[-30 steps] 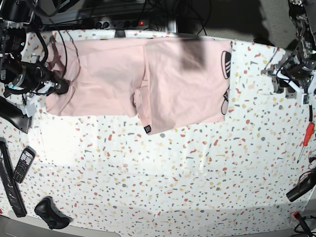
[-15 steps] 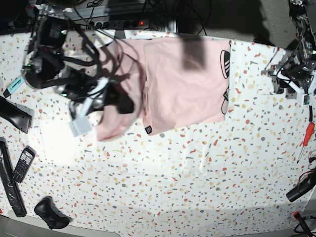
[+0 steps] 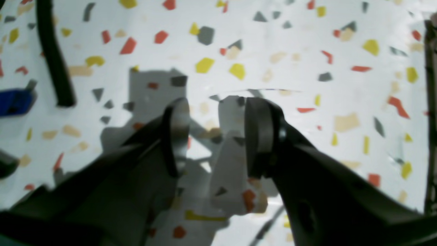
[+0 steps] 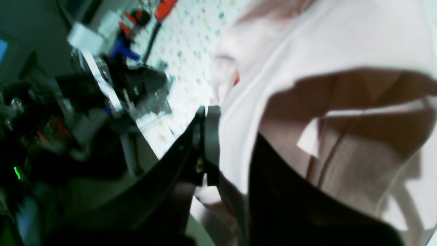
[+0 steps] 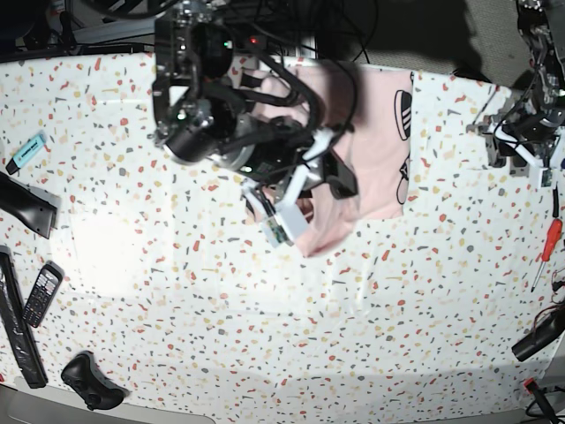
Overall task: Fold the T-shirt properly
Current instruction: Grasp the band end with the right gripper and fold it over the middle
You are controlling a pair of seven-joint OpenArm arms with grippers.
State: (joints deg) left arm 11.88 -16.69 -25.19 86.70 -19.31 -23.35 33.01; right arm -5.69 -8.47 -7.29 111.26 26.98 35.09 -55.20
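In the left wrist view, the left gripper (image 3: 216, 135) is seen from behind, its two dark fingers (image 3: 259, 136) set well apart with nothing between them. Only the speckled worktop (image 3: 307, 51) is seen past them. A black cable (image 3: 54, 58) runs down the upper left of the frame, and a blue object (image 3: 15, 100) is cut off at the left edge.

In the right wrist view, the right gripper (image 4: 225, 147) is closed on a fold of the T-shirt (image 4: 324, 61), whose pale pink cloth fills the right half of the frame and is drawn in between the fingers. Shadowed creases are seen across the cloth at centre right. A blurred dark arm assembly (image 4: 136, 82) occupies the left of the frame, with a strip of speckled worktop behind it.

In the base view, the T-shirt (image 5: 375, 155) is found at the upper centre of the frame. Its right part lies flat on the worktop (image 5: 353, 336), with black print at its right edge, while its left part is lifted and bunched under the right arm (image 5: 212, 115). The right gripper (image 5: 340, 185) is seen over the shirt's lower edge. The left gripper can be made out at the right edge of the frame. A red screwdriver (image 5: 548, 249) lies below that arm, and a phone (image 5: 41, 294) and a black controller (image 5: 90, 382) lie at the lower left.
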